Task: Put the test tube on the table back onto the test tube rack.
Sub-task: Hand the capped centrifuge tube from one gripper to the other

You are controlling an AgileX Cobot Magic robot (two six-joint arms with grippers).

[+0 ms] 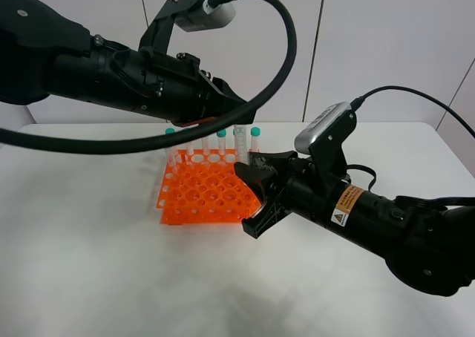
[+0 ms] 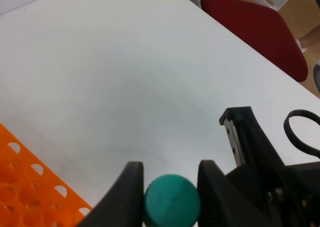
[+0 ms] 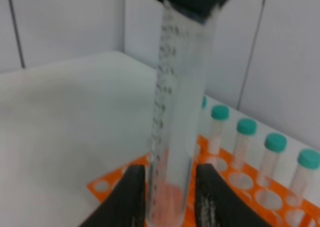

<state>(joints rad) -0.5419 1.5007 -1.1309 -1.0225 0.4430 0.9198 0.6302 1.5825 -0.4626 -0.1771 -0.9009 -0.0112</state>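
The left gripper (image 2: 171, 169) is clamping the teal-green screw cap (image 2: 172, 202) of the slim clear plastic test tube (image 1: 241, 142), holding it upright over the back right holes of the bright orange square plastic rack (image 1: 200, 196) (whether the tip is entering a hole is unclear). The right gripper (image 1: 246, 198) is hovering, jaws apart, beside the rack over the large white matte table (image 1: 89, 263).

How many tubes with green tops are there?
8. Six tubes stand in a row along the far edge of the orange rack, with one more in front of them at the left. The eighth tube is held upright by its cap in the left hand, at the rack. The arms may hide more.
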